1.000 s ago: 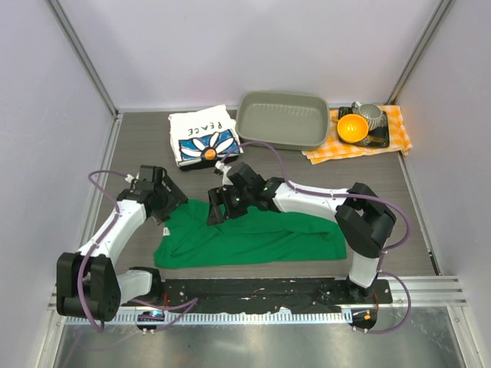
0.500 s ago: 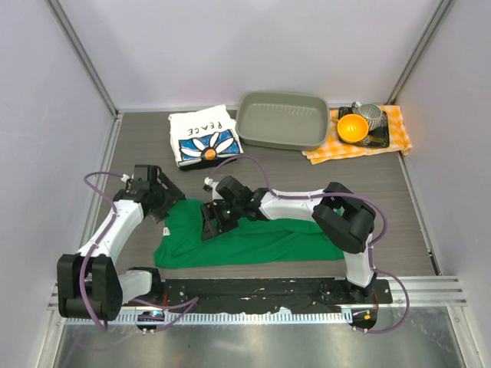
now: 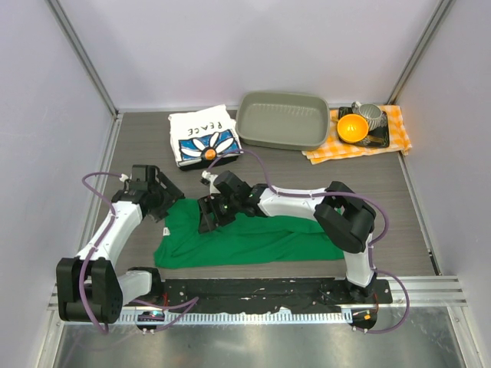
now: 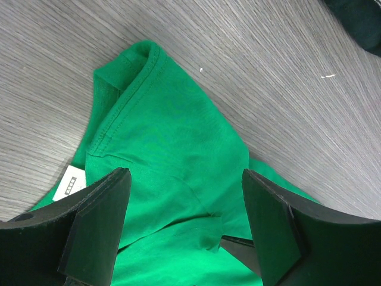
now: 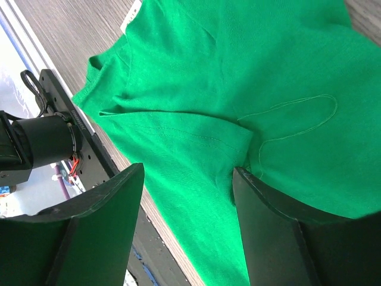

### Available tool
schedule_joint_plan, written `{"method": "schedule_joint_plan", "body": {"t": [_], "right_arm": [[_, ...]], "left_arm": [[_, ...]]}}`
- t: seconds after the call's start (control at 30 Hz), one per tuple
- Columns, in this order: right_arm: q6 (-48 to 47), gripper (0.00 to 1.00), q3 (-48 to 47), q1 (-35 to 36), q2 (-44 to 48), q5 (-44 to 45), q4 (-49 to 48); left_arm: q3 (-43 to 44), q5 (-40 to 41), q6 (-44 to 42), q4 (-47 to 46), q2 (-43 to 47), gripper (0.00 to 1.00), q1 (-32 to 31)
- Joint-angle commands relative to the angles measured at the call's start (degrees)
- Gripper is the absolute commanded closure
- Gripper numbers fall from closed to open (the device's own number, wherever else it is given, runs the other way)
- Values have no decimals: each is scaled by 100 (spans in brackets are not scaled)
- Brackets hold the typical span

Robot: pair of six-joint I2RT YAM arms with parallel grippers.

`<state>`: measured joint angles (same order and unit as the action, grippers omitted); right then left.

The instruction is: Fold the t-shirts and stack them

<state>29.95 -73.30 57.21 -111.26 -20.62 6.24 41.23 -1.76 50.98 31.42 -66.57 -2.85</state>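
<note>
The green t-shirt (image 3: 253, 239) lies flat, folded lengthwise, creased.

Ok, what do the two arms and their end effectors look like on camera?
Both arms match: the left arm and right arm have white link shells with black joints and wrists. A thin purple cable loops loosely along each. The left end effector and right end effector each carry two broad, flat black fingers with squared tips. No markings are legible.

The right gripper (image 3: 209, 218) has slid left over the green shirt (image 3: 253, 241) toward its collar end, with its elbow folded in closer. The left gripper (image 3: 163, 201) has edged slightly away from the shirt.
</note>
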Motion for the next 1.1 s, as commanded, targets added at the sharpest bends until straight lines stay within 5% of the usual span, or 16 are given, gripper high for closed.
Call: {"method": "schedule_joint_plan", "body": {"t": [0.0, 0.67, 1.07], "right_arm": [[-78, 34, -334, 18, 0, 67, -61], [-394, 37, -440, 27, -414, 621, 149], [-526, 70, -475, 115, -194, 1007, 343]], "left_arm": [[34, -88, -18, -180, 117, 21, 48], [43, -61, -141, -92, 162, 21, 92], [-45, -123, -115, -180, 109, 21, 118]]}}
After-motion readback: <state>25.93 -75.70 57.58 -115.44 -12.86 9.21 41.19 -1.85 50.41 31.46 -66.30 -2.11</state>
